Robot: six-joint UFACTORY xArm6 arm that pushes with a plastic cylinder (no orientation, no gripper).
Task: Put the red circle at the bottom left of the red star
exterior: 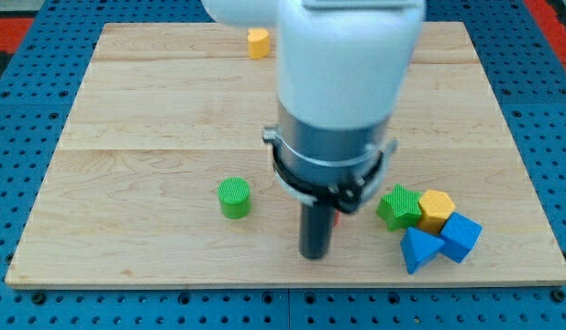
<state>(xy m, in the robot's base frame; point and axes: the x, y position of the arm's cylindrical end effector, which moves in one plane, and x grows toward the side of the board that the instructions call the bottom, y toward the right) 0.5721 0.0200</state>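
My tip (314, 256) rests on the wooden board (154, 137) near the view's bottom centre. The arm's wide body hides much of the board's middle. A small sliver of a red block (337, 219) shows just to the right of the rod, above the tip; its shape cannot be made out. No other red block shows, so I cannot tell the red circle from the red star.
A green circle (234, 197) lies left of the rod. To the right is a cluster: a green star (399, 206), a yellow block (436, 209), a blue block (460, 236) and a blue triangle (418, 249). Another yellow block (257, 42) sits at the top edge.
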